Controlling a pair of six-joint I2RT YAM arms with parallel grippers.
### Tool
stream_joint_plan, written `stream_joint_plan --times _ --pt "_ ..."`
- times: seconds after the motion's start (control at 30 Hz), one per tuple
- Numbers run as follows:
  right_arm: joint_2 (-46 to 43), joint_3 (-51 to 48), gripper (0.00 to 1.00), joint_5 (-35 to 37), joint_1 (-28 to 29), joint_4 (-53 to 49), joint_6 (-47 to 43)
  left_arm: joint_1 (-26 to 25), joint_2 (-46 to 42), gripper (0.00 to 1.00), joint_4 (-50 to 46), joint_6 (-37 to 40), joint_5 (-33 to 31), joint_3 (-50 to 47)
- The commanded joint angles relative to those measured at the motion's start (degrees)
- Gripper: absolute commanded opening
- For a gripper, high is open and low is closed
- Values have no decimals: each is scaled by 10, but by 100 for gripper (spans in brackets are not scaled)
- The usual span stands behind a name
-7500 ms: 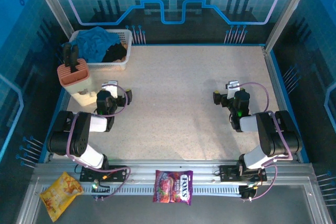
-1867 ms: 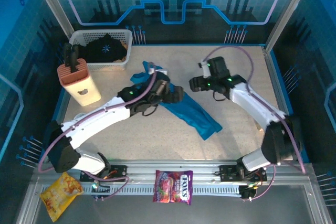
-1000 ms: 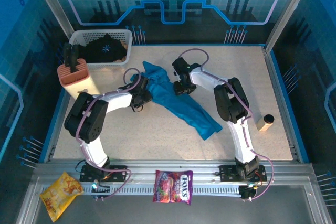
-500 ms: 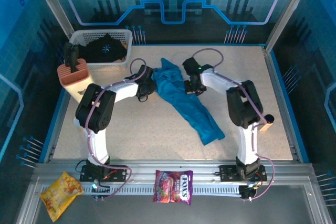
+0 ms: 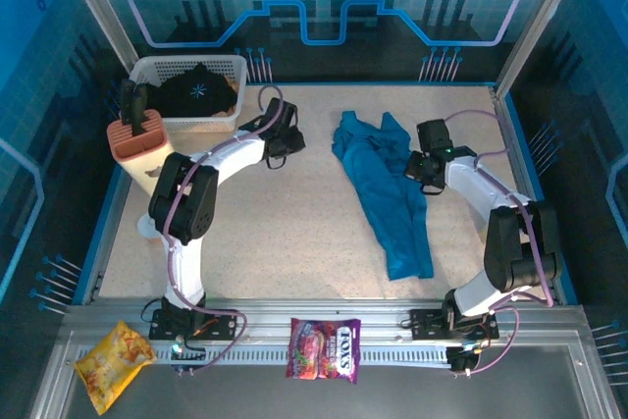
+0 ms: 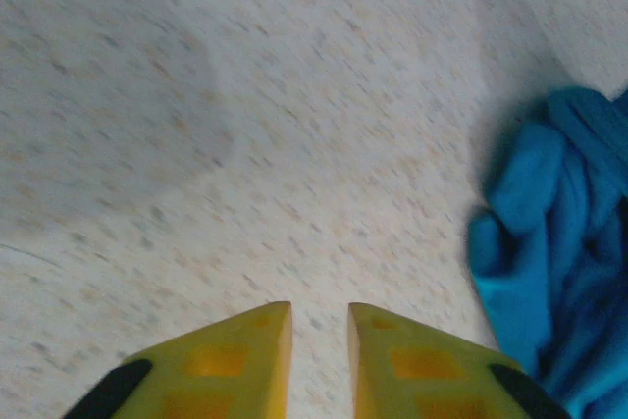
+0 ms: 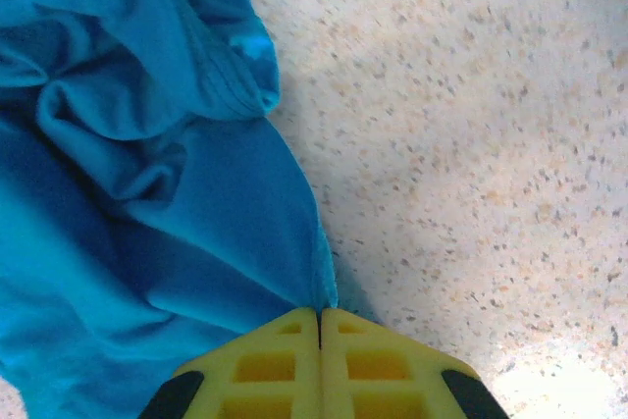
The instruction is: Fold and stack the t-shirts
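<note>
The teal-blue cloth t-shirt (image 5: 388, 193) lies rumpled right of centre. It looks soft, light and limp, probably best taken at hem corners. The right gripper (image 7: 319, 316) is pinched closed on its right edge; the left gripper (image 6: 319, 313), slightly parted, hovers empty further left.

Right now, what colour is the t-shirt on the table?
The t-shirt is plain teal-blue, clearest in the right wrist view.

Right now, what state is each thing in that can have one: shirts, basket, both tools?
teal t-shirt: unfolded, rumpled in a long strip on the table.
black t-shirt: bunched inside the white basket, not folded.
white basket: upright, black t-shirt in it.
left tool: slightly open, empty, over bare table.
right tool: shut on the teal t-shirt's edge.
</note>
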Motion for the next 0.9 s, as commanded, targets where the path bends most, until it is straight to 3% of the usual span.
stream_joint_plan --times 0.0,0.07,0.13,0.23,0.33,0.5,0.67,0.73,0.87 --pt "-1 -9 0 -20 -13 27 20 -64 -45 40 -35 34 78 3" --pt "1 -7 0 -21 -16 28 19 -103 -46 47 -47 35 94 6" --pt "0 -6 0 -21 -20 29 18 -139 -38 48 -48 20 111 3" --pt "-2 -3 0 -22 -27 27 12 -182 -15 42 -24 -16 131 -10" --pt "-9 -5 0 -27 -35 26 8 -212 17 37 -35 -42 112 -4" --pt "-24 -15 0 -36 -45 31 4 -224 44 28 -54 -78 91 -2" --pt "-32 -24 0 -47 -52 37 4 -231 40 20 -124 -91 28 14" --pt "-32 -26 0 -50 -53 40 5 -232 39 24 -125 -94 22 11" --pt "-30 -25 0 -57 -54 43 6 -231 54 43 -103 -102 36 11"
